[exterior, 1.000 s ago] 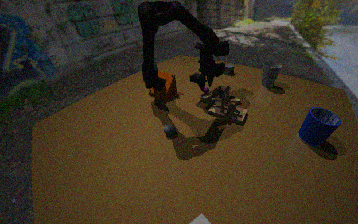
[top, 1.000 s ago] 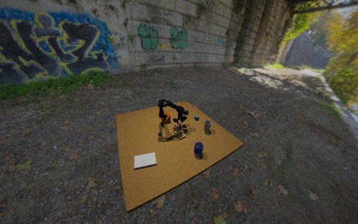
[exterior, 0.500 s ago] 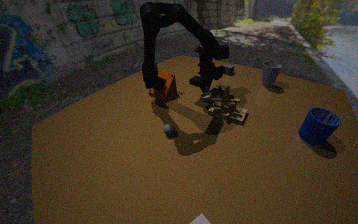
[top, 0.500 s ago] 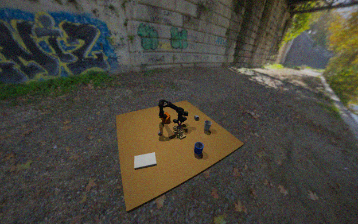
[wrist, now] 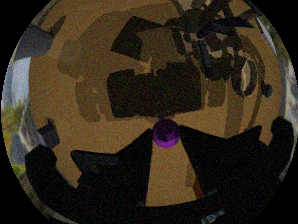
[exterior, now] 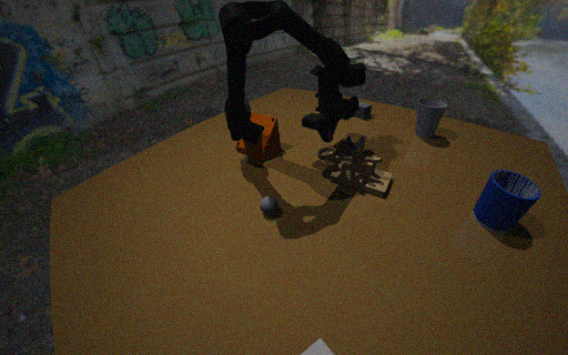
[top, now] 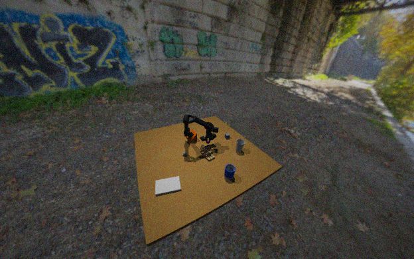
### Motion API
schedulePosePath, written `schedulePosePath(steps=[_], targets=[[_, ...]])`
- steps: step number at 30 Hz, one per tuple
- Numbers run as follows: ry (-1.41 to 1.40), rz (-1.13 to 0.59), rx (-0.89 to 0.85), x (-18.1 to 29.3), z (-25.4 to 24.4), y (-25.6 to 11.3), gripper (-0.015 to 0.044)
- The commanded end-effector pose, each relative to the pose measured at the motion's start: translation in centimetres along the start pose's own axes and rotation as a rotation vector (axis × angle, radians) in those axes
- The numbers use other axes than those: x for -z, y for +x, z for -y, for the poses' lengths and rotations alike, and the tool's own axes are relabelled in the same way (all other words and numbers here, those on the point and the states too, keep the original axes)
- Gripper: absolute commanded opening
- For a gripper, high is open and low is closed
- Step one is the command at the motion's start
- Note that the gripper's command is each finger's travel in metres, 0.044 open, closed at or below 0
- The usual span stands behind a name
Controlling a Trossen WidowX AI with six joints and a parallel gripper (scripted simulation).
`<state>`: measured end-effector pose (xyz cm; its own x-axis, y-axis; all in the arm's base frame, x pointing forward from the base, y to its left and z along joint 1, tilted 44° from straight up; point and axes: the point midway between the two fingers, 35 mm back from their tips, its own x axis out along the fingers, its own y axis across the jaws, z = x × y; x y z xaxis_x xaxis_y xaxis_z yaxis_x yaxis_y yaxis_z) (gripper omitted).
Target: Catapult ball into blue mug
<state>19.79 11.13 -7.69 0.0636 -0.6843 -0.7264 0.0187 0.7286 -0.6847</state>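
Observation:
My gripper point(top: 207, 141) point(exterior: 329, 136) point(wrist: 165, 130) is shut on the purple ball point(wrist: 166, 142), held between the fingertips above the table. The catapult point(top: 209, 158) point(exterior: 381, 183), with a pale wooden base and dark parts, stands on the table just below and beside the gripper; it also shows at the upper right of the wrist view point(wrist: 215, 70). Its cup looks empty. The blue mug point(top: 229, 172) point(exterior: 498, 205) stands upright, well apart from the gripper, toward the front right. Much of the catapult is in shadow, so its arm's position is hard to tell.
A grey cup point(top: 240, 146) point(exterior: 429, 119) and a grey cube point(top: 227, 136) point(exterior: 364, 110) stand behind the mug. A grey ball point(top: 185, 154) point(exterior: 269, 207) point(wrist: 267, 90) lies left of the catapult. A white slab point(top: 168, 186) point(exterior: 319, 349) lies at the front. An orange block point(top: 192, 135) point(exterior: 270, 132) is at the arm's base.

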Motion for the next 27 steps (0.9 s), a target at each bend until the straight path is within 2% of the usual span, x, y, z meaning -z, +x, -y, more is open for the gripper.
schedulePosePath(steps=[1,15,27], targets=[[0.006,0.006,-0.012,-0.4,-0.4,-2.4,0.0],[0.005,0.004,-0.011,-0.2,0.3,-10.3,0.0],[0.008,-0.092,-0.002,-2.3,2.6,-9.2,0.0]])
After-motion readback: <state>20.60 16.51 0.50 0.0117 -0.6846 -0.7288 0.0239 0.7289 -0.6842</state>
